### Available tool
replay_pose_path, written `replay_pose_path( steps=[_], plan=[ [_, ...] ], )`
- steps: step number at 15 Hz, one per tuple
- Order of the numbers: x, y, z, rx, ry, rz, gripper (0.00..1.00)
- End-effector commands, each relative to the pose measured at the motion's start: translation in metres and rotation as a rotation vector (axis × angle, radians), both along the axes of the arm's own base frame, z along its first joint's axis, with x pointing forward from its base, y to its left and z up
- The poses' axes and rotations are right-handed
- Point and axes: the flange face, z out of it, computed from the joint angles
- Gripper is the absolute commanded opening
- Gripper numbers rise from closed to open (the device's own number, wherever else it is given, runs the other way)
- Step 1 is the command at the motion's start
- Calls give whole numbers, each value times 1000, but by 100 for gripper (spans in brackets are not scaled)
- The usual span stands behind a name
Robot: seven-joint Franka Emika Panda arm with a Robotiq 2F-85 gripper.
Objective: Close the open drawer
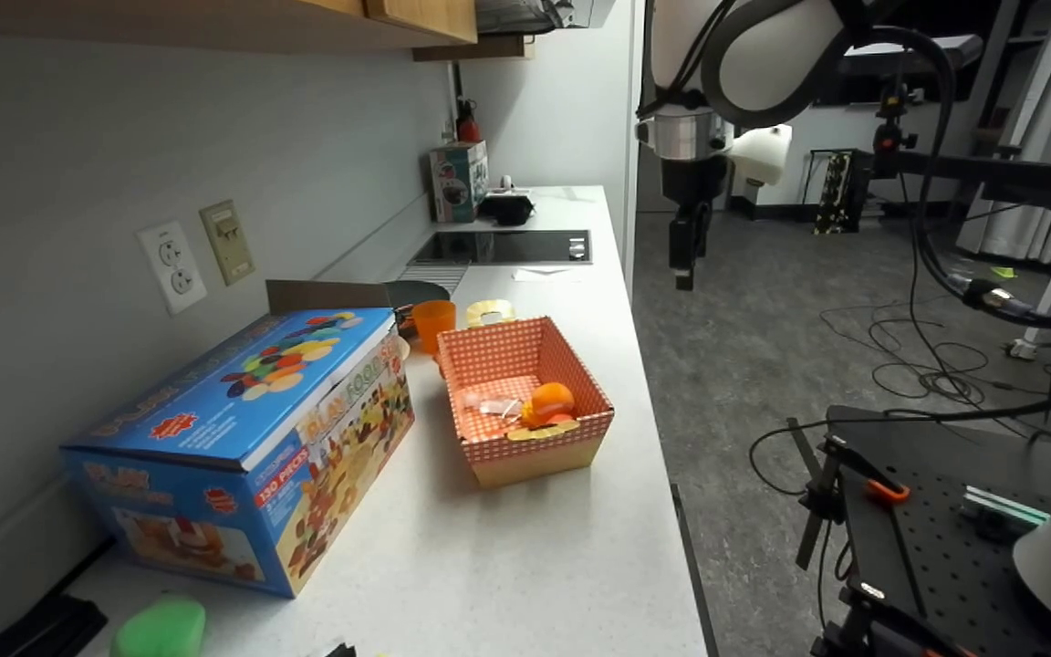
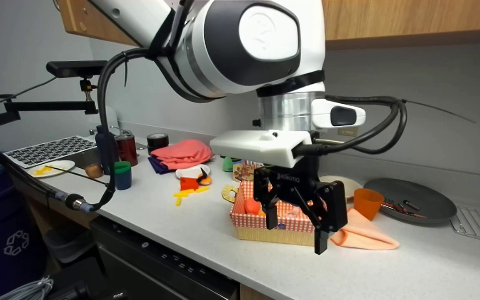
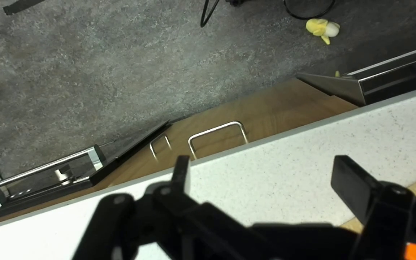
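Note:
In the wrist view, a wooden cabinet front [image 3: 280, 108] lies below the counter edge. It carries a large metal bar handle [image 3: 213, 130] near the counter and a second handle [image 3: 164, 136] farther down. No drawer shows clearly pulled out; a slight gap cannot be told from this angle. In an exterior view only a sliver of the wooden front [image 2: 258, 294] shows at the bottom edge. My gripper [image 3: 262, 160] is open and empty, pointing down above the counter's front edge. It also shows in both exterior views [image 1: 685, 265] [image 2: 296, 236], apart from the handles.
The white counter [image 1: 507, 557] bears a red checkered basket [image 2: 275, 235], a blue toy box [image 1: 243, 438], an orange cup [image 2: 367, 203] and a pan [image 2: 415, 196]. A dishwasher [image 2: 152, 254] and an oven handle [image 3: 42, 168] flank the cabinet. A toy banana [image 3: 321, 29] lies on the floor.

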Motion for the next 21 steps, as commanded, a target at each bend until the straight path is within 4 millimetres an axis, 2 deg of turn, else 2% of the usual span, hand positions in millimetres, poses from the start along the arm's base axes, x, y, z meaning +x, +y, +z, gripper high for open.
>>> replay_pose_path(
  steps=[1, 2, 6, 11, 12, 13, 14, 15, 18, 19, 21],
  plan=[
    [-9, 4, 8, -7, -2, -3, 100],
    [-17, 7, 13, -13, -7, -6, 100],
    [-71, 23, 28, -42, -80, -4, 100],
    [-122, 44, 45, -91, -271, 55, 100],
    [-104, 34, 80, -88, -294, 59, 100],
    [-100, 37, 47, -59, -219, 41, 100],
    [-102, 38, 56, -66, -242, 41, 100],
    [-103, 38, 57, -66, -243, 41, 100],
    [-99, 38, 51, -44, -240, 51, 100],
    [-69, 33, 43, -59, -304, 64, 100],
    [-75, 42, 71, -113, -436, 120, 100]
  ],
)
